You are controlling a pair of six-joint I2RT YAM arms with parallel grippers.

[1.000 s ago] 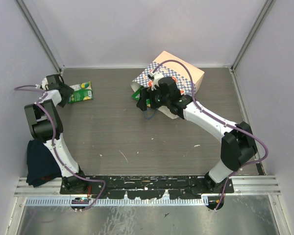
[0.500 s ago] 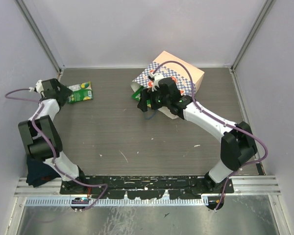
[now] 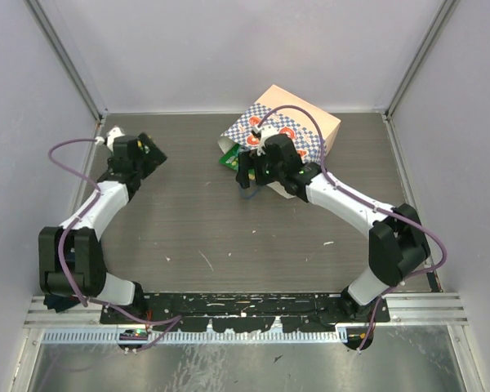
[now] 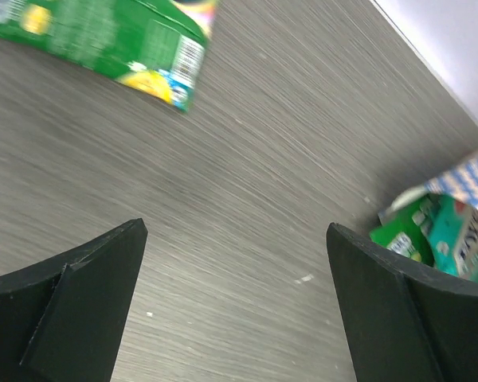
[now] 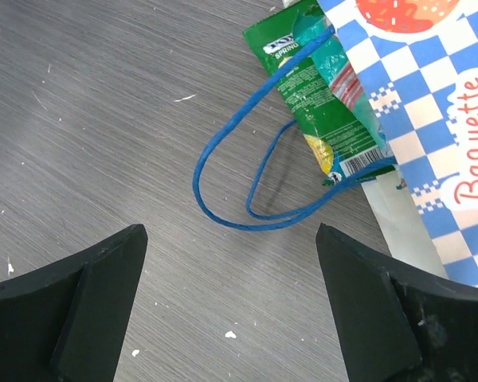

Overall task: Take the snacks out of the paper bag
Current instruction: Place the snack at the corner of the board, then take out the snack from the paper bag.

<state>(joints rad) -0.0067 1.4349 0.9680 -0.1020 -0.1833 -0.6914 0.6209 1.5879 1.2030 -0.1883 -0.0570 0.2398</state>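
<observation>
The paper bag [image 3: 290,131], blue-and-white checkered, lies on its side at the back of the table with its mouth to the left. A green snack [image 5: 319,103] and a teal one [image 5: 334,68] stick out of the mouth, beside the blue cord handle [image 5: 239,191] on the table. My right gripper [image 5: 231,270] hovers open just in front of the handle [image 3: 249,170], with nothing in it. Another green snack [image 4: 103,40] lies flat on the table at the back left. My left gripper [image 4: 235,263] is open and empty above it [image 3: 149,152], facing the bag's mouth [image 4: 430,231].
A dark blue cloth [image 3: 53,300] lies at the near left corner, mostly behind the left arm's base. Grey walls close in the table on three sides, and a metal rail [image 3: 245,314] runs along the near edge. White crumbs [image 5: 231,334] dot the wood.
My left arm has swung from the far left wall rightward over the green snack on the table, its jaws wider than before. The right gripper has barely shifted at the bag's mouth.
</observation>
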